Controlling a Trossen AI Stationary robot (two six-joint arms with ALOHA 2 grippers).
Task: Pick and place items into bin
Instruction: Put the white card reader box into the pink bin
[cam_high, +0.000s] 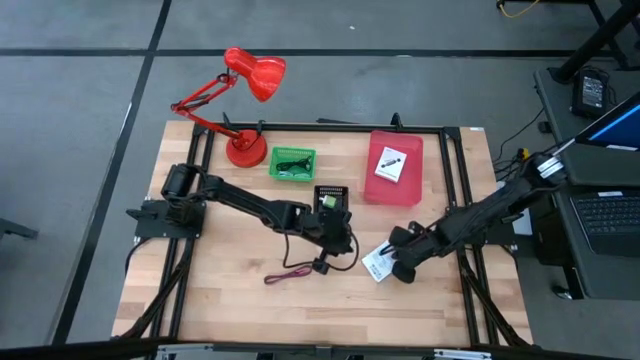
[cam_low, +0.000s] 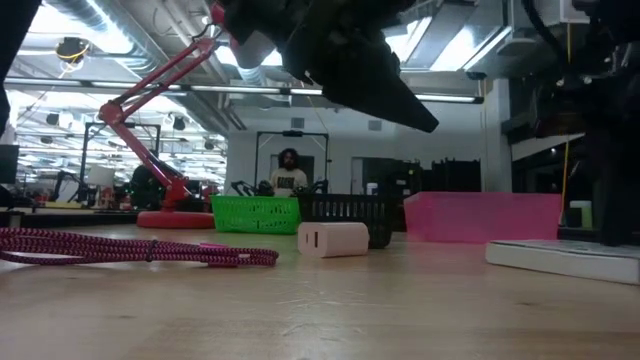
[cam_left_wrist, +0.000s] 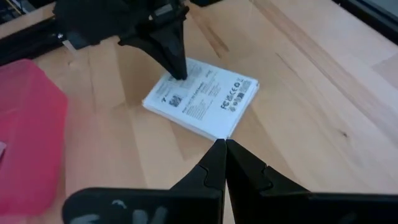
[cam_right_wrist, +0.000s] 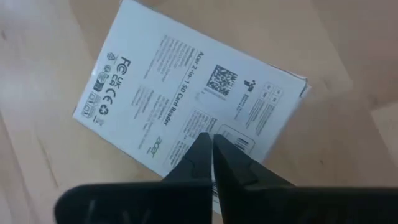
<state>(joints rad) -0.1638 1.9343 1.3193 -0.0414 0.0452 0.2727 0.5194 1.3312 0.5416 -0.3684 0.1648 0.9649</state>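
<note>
Right gripper (cam_right_wrist: 211, 146), fingers clenched, tip on the packet (cam_right_wrist: 186, 106) at lower right of the high view; left gripper (cam_left_wrist: 222, 149) is also clenched, empty. Packet looks light, stiff, flat: grip its edges.

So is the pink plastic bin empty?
No, the pink plastic bin already holds a flat white printed packet.

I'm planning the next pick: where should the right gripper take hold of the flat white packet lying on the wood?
Probably by an edge. The white packet lies flat on the table, so only its thin sides offer purchase. The right gripper, shut, is directly above it; it would likely need to open and straddle a corner.
</note>
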